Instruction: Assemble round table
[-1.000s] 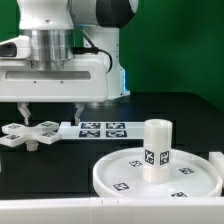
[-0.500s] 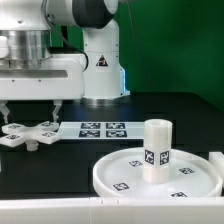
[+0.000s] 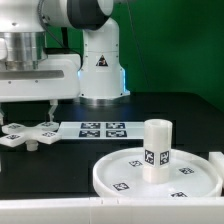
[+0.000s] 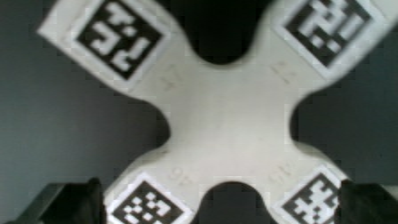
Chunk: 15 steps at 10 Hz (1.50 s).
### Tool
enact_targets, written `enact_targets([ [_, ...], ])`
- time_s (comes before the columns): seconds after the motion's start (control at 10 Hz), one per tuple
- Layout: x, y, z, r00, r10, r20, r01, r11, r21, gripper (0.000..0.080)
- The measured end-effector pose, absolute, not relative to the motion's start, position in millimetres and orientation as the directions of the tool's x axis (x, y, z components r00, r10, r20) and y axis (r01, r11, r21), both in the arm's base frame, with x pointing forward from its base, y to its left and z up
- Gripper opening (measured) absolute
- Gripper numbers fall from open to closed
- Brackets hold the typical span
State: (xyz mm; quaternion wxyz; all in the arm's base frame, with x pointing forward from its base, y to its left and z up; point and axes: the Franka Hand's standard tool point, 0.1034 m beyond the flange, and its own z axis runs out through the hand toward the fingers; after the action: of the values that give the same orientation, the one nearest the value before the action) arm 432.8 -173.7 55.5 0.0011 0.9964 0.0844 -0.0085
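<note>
Tool (image 4: 217, 206): spread wide, empty — centred above cross base (image 3: 25, 133), seemingly to straddle its waist.
Leg (image 3: 156, 148): upright on disc (image 3: 108, 176) — awaiting base.

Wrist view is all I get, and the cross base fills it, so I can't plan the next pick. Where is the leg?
Observer: The leg stands upright on the disc, toward the exterior view's right.
Operator: Is the gripper down on the cross base?
Observer: It seems not. The gripper hangs open, apparently just above the cross base, which stands raised on a short round stub at the exterior view's left.
Operator: Anything next to the cross base?
Observer: The marker board lies right beside it, on the exterior view's right of it.
</note>
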Motion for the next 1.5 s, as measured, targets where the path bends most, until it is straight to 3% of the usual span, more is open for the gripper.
enact_targets([
  [0.2,425,-180,52.4,0.983,0.177,-0.041,0.176,-0.984,-0.025,0.0649],
  [1.5,420,-167,37.2,0.977,0.203,-0.068,0.201,-0.979,-0.034,0.0649],
])
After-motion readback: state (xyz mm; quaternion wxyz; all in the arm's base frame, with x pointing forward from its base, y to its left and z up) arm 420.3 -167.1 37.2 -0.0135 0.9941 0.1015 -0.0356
